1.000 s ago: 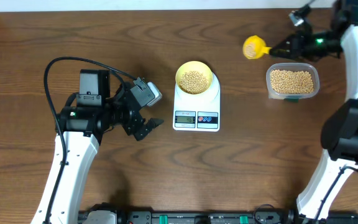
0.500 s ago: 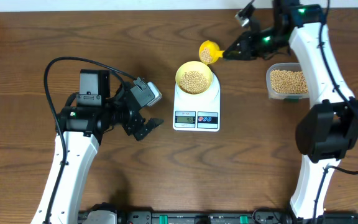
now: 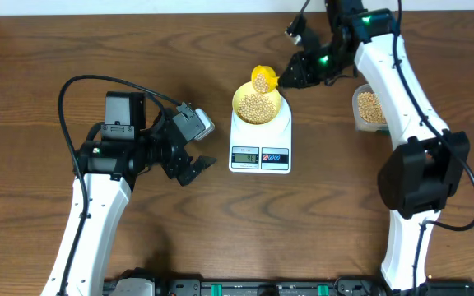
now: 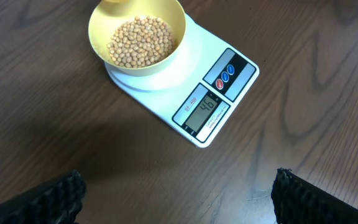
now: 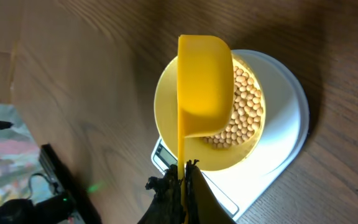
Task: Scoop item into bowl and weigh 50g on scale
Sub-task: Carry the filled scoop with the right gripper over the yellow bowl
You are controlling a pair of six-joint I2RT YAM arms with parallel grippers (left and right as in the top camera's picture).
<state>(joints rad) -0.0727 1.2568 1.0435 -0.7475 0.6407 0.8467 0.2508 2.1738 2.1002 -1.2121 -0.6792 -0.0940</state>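
The pale-yellow bowl [image 3: 257,104] holds tan beans [image 3: 256,104] and sits on the white scale [image 3: 261,140]; its display reads 46 in the left wrist view [image 4: 206,106]. My right gripper [image 3: 290,77] is shut on the handle of the yellow scoop [image 3: 262,78], which is tipped over the bowl's far rim with beans in it. In the right wrist view the scoop [image 5: 204,84] covers part of the bowl [image 5: 166,106], and my right gripper [image 5: 184,171] pinches the handle. My left gripper [image 3: 197,171] is open and empty, left of the scale.
A clear tub [image 3: 369,108] of beans stands right of the scale, partly hidden by my right arm. A black cable [image 3: 72,90] loops over the table at the left.
My right gripper has carried the scoop left from above the tub to the bowl and tilted it over the rim. The left arm has not moved.
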